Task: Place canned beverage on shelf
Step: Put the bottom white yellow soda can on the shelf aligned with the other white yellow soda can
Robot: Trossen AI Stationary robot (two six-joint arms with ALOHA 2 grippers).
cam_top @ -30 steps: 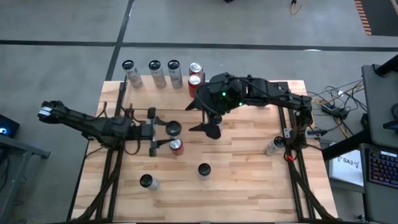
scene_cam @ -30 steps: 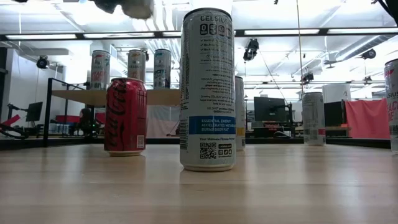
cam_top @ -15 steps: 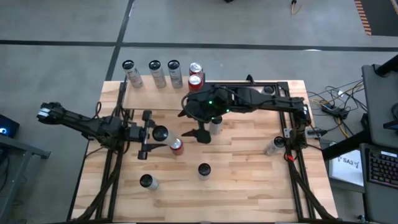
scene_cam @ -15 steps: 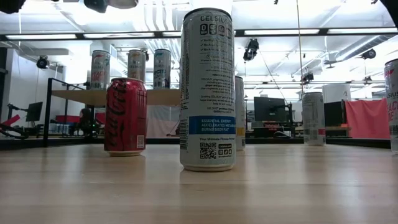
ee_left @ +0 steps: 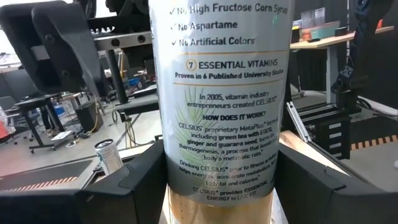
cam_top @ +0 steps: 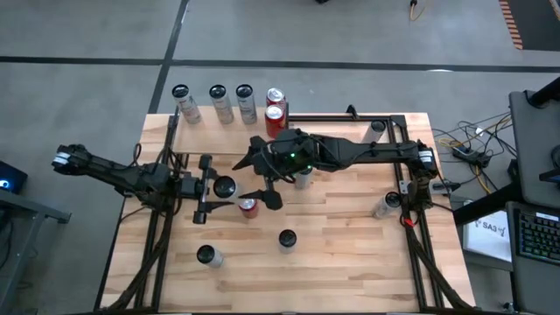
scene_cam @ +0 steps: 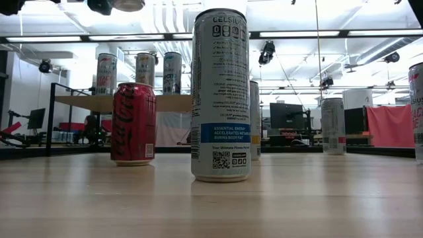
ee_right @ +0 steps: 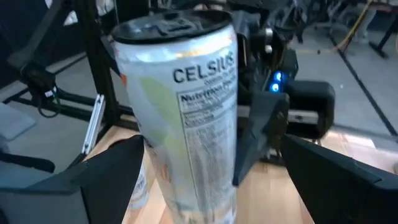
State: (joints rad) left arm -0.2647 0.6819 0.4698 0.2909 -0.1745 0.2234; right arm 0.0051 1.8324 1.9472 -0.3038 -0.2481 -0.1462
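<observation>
A tall silver Celsius can (ee_left: 221, 106) is up in the air above the table's middle, with my left gripper (cam_top: 217, 188) shut on it. My right gripper (cam_top: 255, 181) faces the same can (ee_right: 180, 112) from the table's right. It is open, its fingers (ee_right: 93, 180) stand wide to either side, and it touches nothing. The shelf (cam_top: 210, 136) stands at the table's far left. Several cans (cam_top: 220, 103) stand upright on the shelf's far edge. Only the held can's base (scene_cam: 129, 4) shows at the top of the low view. My left gripper pinches the can's lower wall (ee_left: 171, 186) between its two fingers, one on each side. The fingers come level from the table's left. The can stands upright in the hold, lifted clear of the table.
A red cola can (cam_top: 248, 207) stands on the table just below the two grippers. More silver cans (cam_top: 303, 179) stand at the near middle (cam_top: 286, 238), the near left (cam_top: 208, 255), the right (cam_top: 385, 206) and under my right arm. One tall can (scene_cam: 220, 92) fills the low view's middle.
My left gripper has drawn back a little toward the table's left edge with the can, still upright and clear of the table, then kept still. My right gripper has come down and toward the table's left, up to the held can, staying open.
</observation>
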